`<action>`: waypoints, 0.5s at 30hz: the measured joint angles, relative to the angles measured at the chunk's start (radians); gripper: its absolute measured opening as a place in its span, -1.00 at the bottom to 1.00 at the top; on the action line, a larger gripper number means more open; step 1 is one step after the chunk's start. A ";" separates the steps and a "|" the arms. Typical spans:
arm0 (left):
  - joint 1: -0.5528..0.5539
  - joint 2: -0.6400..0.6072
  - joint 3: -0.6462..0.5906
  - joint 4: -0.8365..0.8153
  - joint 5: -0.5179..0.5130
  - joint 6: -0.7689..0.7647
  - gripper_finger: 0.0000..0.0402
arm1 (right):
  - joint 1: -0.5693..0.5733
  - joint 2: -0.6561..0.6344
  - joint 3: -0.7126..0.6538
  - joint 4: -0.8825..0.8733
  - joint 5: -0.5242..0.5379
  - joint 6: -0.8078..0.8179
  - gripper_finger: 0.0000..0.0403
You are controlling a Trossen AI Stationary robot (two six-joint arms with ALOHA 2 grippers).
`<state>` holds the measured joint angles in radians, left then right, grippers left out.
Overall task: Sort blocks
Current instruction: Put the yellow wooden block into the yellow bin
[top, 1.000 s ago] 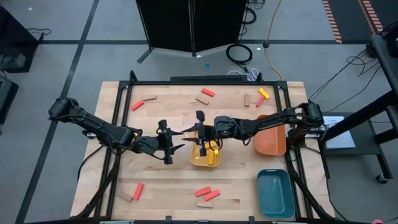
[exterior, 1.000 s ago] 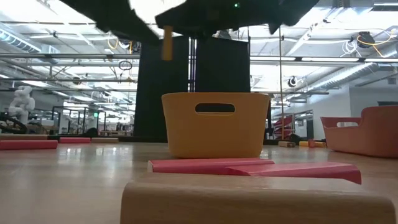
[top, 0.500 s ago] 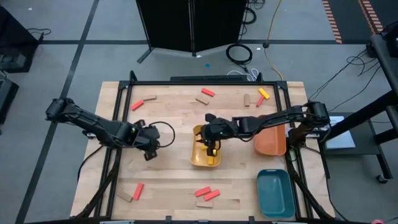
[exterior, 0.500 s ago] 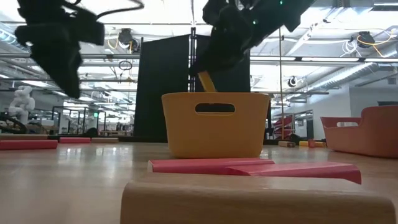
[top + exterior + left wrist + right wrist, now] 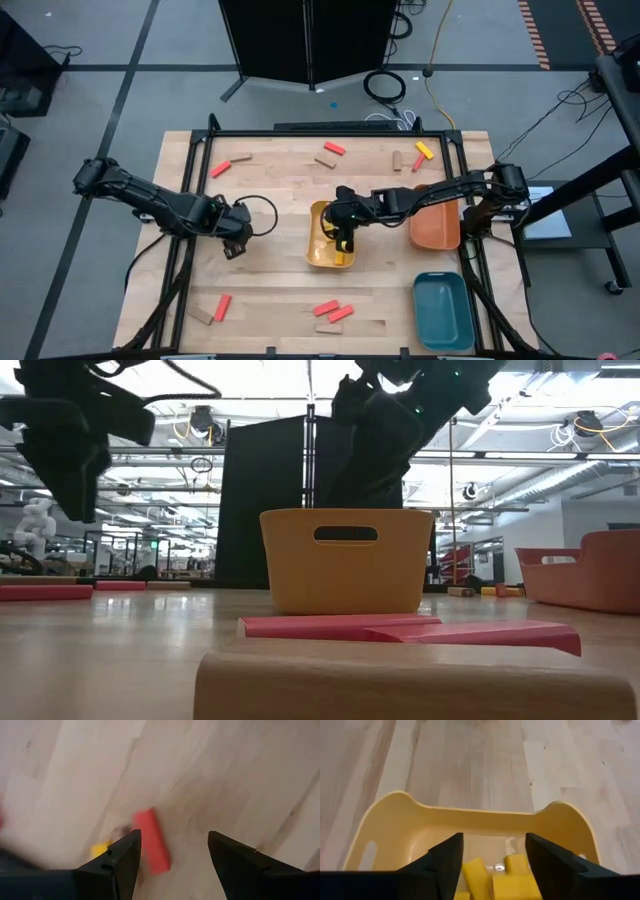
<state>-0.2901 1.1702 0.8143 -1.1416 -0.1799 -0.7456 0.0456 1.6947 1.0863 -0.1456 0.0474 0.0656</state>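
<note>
My right gripper hangs open and empty over the yellow tray, fingers pointing down into it. Yellow blocks lie on the tray's floor below the fingers. My left gripper is open and empty above bare table, left of the tray. Its wrist view shows a red block and a bit of a yellow one flat on the wood. Other red, tan and yellow blocks lie flat near the far edge and the near edge.
An orange tray stands right of the yellow one, a teal tray at the near right corner. In the low view a tan block and red blocks lie before the yellow tray. Bare wood lies between the tray and my left gripper.
My left gripper has drawn back from the table's middle toward its left edge. My right gripper has moved from beside the left gripper to above the yellow tray and down toward it. The yellow block that showed under it above the tray's rim no longer shows there.
</note>
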 joint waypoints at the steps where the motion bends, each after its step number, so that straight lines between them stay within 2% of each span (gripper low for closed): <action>1: 0.000 0.000 0.008 -0.051 -0.004 -0.034 0.13 | 0.000 0.000 0.000 0.000 0.000 -0.016 0.09; 4: 0.009 0.000 0.009 -0.175 -0.030 -0.144 0.13 | 0.000 0.000 0.000 0.003 0.000 -0.041 0.18; 7: 0.035 0.000 -0.012 -0.208 -0.027 -0.191 0.13 | 0.000 0.000 0.000 0.007 0.000 -0.043 0.21; 15: 0.225 0.064 -0.037 -0.206 -0.014 -0.097 0.08 | 0.002 0.000 0.000 0.008 0.000 -0.043 0.20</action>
<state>-0.0650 1.2339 0.7776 -1.3475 -0.1939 -0.8431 0.0479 1.6943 1.0863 -0.1371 0.0475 0.0228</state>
